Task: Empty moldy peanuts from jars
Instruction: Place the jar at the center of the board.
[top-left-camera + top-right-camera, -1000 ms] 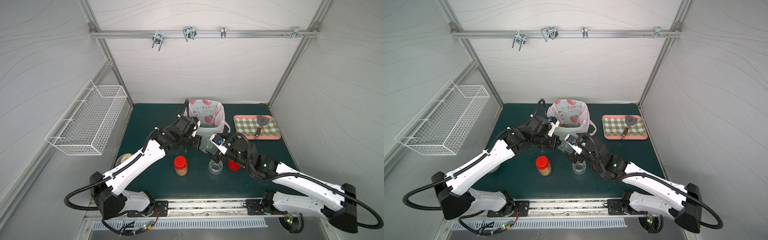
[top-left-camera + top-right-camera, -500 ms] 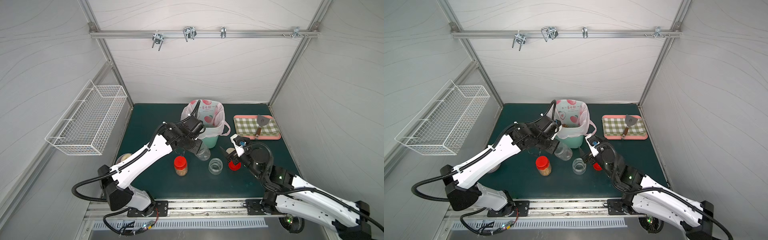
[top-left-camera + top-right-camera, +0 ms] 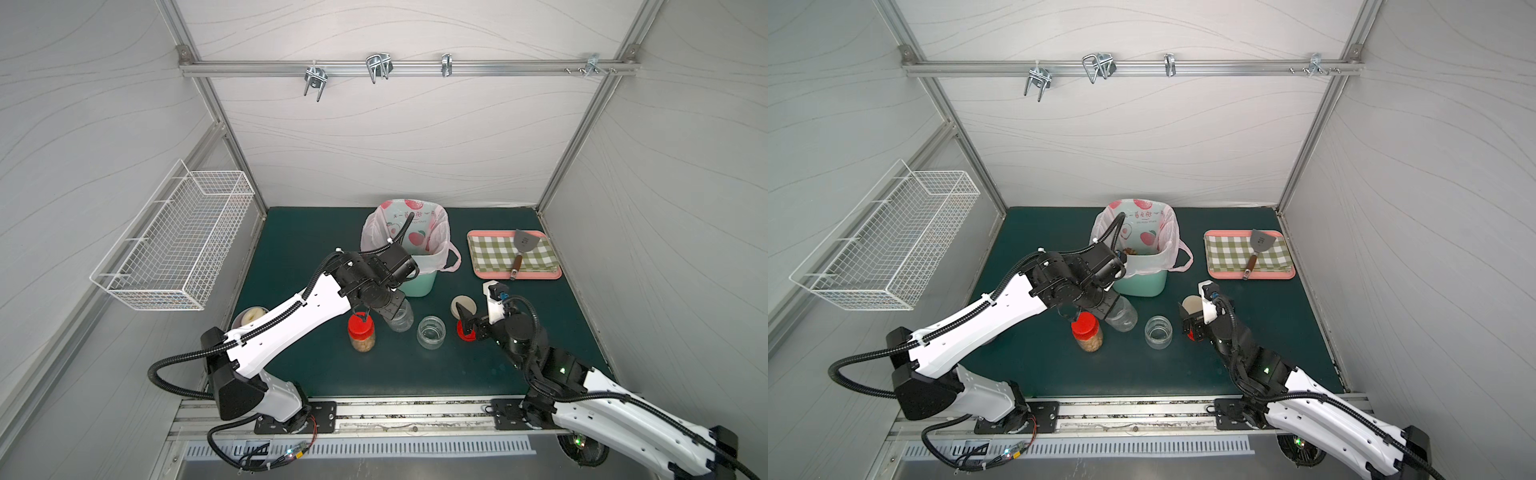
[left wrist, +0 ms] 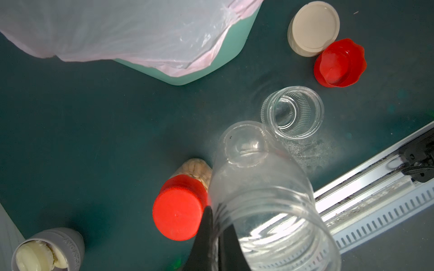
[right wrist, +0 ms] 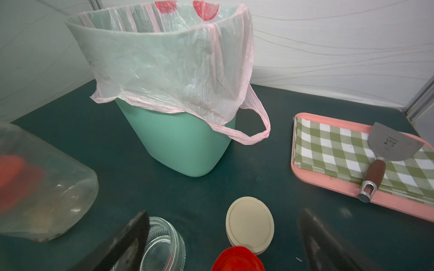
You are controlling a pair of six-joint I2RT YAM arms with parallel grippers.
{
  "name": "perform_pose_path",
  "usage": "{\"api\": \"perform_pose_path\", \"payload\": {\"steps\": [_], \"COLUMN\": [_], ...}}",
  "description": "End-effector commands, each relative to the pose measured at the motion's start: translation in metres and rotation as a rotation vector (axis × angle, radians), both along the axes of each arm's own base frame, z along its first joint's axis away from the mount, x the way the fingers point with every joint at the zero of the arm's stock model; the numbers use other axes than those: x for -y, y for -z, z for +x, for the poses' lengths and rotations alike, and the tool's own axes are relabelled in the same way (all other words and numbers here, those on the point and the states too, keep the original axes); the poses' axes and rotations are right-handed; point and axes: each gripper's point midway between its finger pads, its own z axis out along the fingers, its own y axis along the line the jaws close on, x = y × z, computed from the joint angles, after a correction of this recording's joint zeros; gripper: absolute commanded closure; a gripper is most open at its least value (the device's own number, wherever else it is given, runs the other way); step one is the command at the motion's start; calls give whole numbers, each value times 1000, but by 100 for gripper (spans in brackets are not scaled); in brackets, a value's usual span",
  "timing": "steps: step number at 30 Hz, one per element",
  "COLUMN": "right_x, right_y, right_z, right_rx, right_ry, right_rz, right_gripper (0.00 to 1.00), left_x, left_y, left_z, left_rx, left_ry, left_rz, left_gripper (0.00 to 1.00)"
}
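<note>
Peanuts [image 3: 363, 345] fill the lower part of a closed red-lidded jar [image 3: 361, 332], which stands upright nearest the front edge of the table [image 3: 374, 378], a little left of centre. Just beside it on the right, the left tool [image 4: 217, 237] is clamped on the rim of an empty clear jar [image 3: 399, 318]. That jar hangs tilted with its mouth up toward the tool and its base low over the table; whether the base touches cannot be told. To the right stands a short, wide glass jar [image 3: 431, 331], open and empty. Right of that, the right tool [image 5: 224, 245] hovers with its jaws spread wide and holding nothing, over a loose red lid [image 4: 340, 63] lying upside down. A beige lid [image 4: 314, 28] lies touching the red one on its far side. At the left edge sits a grey cup [image 3: 251, 316] of pale cream pieces. Farther back, a mint-green bin [image 3: 419, 282] lined with a pink printed bag [image 3: 405, 232] holds more brown kernels [image 3: 1133, 251]. Toward the far right corner, a pink tray [image 3: 515, 274] carries a green checked cloth [image 3: 498, 253] and a wooden-handled scraper [image 3: 524, 243].
</note>
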Motion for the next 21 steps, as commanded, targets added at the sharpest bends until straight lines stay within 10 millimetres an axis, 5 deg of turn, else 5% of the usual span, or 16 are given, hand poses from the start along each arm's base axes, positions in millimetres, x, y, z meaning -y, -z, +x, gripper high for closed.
{"api": "perform_pose_path", "payload": {"steps": [1,21], "right_x": [7,3], "right_y": [-5,-2], "right_z": [4,7], "right_rx": [-4,-23], "right_ry": [65,61], "right_rz": [64,55], "right_gripper": [1,1], "left_x": [2,19], "left_y": [9,72], "left_z": [-4,-1], "left_rx": [-19,-111], "left_ry": [18,53], "left_rz": [45,139], "left_gripper": [100,100]}}
